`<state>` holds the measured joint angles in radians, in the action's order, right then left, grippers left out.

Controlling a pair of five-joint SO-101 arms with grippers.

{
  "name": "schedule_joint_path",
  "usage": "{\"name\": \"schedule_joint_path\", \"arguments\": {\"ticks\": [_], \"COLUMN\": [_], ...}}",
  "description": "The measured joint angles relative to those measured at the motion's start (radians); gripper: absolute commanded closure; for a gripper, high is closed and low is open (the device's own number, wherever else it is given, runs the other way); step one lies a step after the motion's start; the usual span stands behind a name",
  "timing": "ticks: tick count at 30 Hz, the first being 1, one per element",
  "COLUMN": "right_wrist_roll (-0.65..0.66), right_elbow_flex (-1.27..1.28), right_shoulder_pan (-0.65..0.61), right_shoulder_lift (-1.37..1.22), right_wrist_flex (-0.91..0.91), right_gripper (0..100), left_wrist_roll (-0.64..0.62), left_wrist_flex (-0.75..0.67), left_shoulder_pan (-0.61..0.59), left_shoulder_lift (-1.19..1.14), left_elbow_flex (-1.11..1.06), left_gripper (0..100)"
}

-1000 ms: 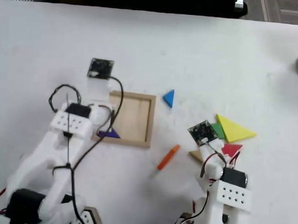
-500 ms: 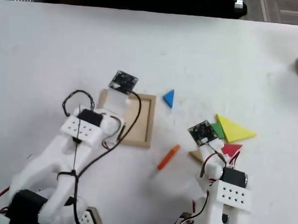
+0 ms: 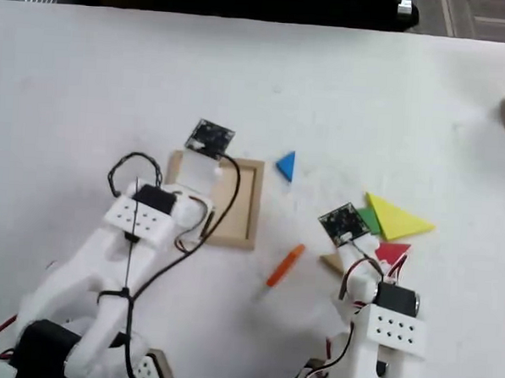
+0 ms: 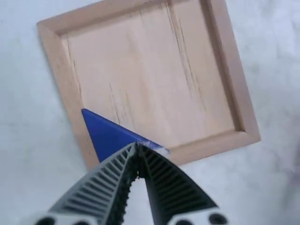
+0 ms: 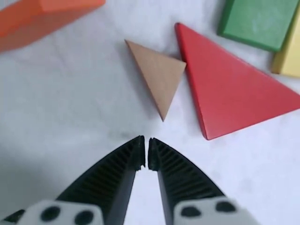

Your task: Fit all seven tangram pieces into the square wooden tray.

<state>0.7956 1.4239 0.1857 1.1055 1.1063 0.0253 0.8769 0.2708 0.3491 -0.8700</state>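
On the white table [image 3: 368, 93], a square wooden tray [image 4: 140, 79], under the left arm [image 3: 132, 221]. In one corner of it, a dark blue triangle [image 4: 107, 133], inside the frame. Right at that triangle's edge, the left gripper [image 4: 137, 149], tips squeezed tight together. Touching the piece, but hard to tell whether pinching it or only pressing on it.

Beside the tray and apart from it, a small light blue triangle [image 3: 286, 165] and a long orange piece [image 3: 285, 265].

Over by the right arm [image 3: 394, 323], a little bunch of pieces, all outside the tray: a tan triangle [image 5: 159, 75], a big red triangle [image 5: 229, 93] just beside it, a green piece [image 5: 258, 21], and a yellow triangle [image 3: 397, 218] up against the green one.

Low over bare table, the right gripper [image 5: 145, 157], tips together but for a thin slit, with nothing held. Aimed at the tan triangle's sharp corner, near it but not touching
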Motion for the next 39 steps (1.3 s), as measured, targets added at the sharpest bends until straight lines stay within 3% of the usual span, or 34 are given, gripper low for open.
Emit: {"name": "schedule_joint_path", "arguments": {"ticks": [4,26,34,39], "right_wrist_roll": [0.0,-0.11,-0.114,-0.114], "right_elbow_flex": [0.006,0.025,0.025,0.025], "right_shoulder_pan": [0.0,0.0,0.0,0.0], "right_shoulder_lift": [0.0,0.002,0.002,0.002], "right_wrist_flex": [-0.008,-0.044,-0.044,-0.044], "right_gripper": [97.8,97.8,98.0,97.8], "left_wrist_roll": [0.064,0.13,0.13,0.13], "left_wrist_flex": [0.0,0.0,0.049,0.006], "left_shoulder_pan": [0.002,0.009,-0.054,-0.061], "left_shoulder_lift": [0.0,0.0,0.101,0.109], "left_elbow_flex": [0.0,-0.002,-0.002,-0.034], "left_gripper": [98,98,98,98]}}
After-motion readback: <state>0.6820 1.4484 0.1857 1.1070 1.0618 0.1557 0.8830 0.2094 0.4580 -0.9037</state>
